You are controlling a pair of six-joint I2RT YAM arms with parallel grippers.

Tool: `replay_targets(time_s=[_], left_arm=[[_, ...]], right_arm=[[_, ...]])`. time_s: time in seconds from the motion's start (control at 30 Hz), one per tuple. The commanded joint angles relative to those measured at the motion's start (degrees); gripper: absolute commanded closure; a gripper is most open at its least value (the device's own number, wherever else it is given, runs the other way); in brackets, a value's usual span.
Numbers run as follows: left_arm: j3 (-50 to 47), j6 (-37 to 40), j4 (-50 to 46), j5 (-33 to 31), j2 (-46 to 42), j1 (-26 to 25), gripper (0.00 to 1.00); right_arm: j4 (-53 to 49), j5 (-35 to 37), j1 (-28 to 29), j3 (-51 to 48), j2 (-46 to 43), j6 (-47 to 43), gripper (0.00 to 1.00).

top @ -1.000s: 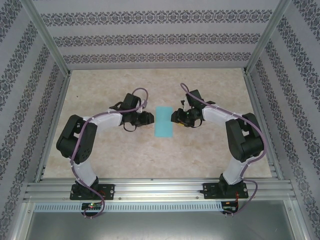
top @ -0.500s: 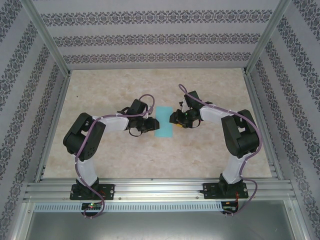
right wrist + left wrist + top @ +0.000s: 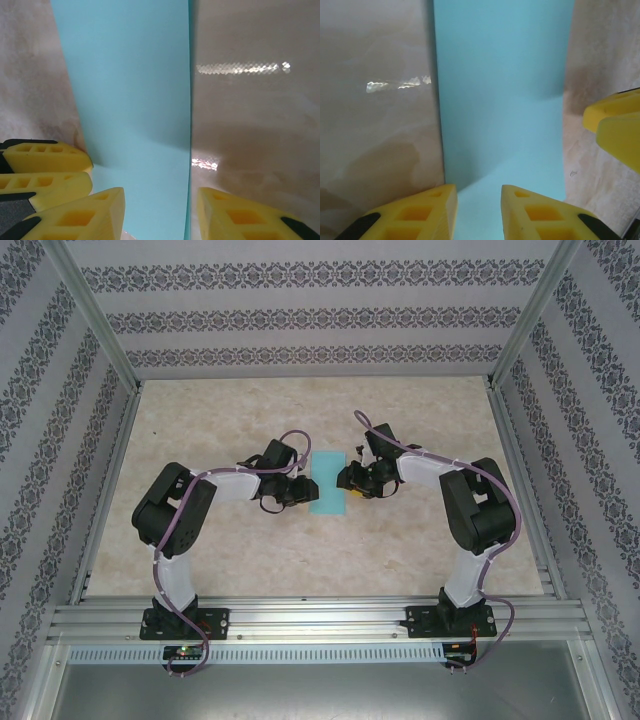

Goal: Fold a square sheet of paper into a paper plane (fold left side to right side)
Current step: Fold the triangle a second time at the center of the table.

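Note:
The square sheet of paper (image 3: 329,483) lies flat mid-table as a narrow teal-blue rectangle, longer front to back. My left gripper (image 3: 303,488) is at its left edge. In the left wrist view the left gripper (image 3: 479,192) is open, both yellow fingertips low over the paper (image 3: 500,100) with nothing between them. My right gripper (image 3: 345,480) is at the paper's right edge. Seen from the right wrist, the right gripper (image 3: 161,195) is open and straddles the long edge of the paper (image 3: 130,90), one finger over paper and one over bare table.
The beige marbled table (image 3: 240,540) is walled in by patterned panels and metal frame posts (image 3: 100,330). The two grippers face each other closely across the sheet; the right gripper's fingers (image 3: 617,130) show in the left wrist view, and the left gripper's fingers (image 3: 47,170) in the right wrist view.
My left gripper has moved right, up to the paper's left edge, and its jaws have narrowed a little. The right gripper has edged slightly left at the paper's right edge.

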Motion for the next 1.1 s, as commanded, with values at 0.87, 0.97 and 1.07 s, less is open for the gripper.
replay_targets(time_s=[0.87,0.97,1.07], left_arm=[[-1.45,0.89,-0.99,-2.44,0.12,-0.57,0.70],[-1.45,0.95,-0.97,-2.49,0.12,-0.58,0.70],[-1.45,1.08,-0.98,-2.41,-0.09,-0.57,0.70]], right_arm=[[3.07,-4.07,2.55,-0.24,1.82,5.96,0.58],[3.07,-4.02,2.55,0.01,1.57,6.25,0.58],[3.59,-4.07,2.46,0.10,1.21,6.88,0.59]])
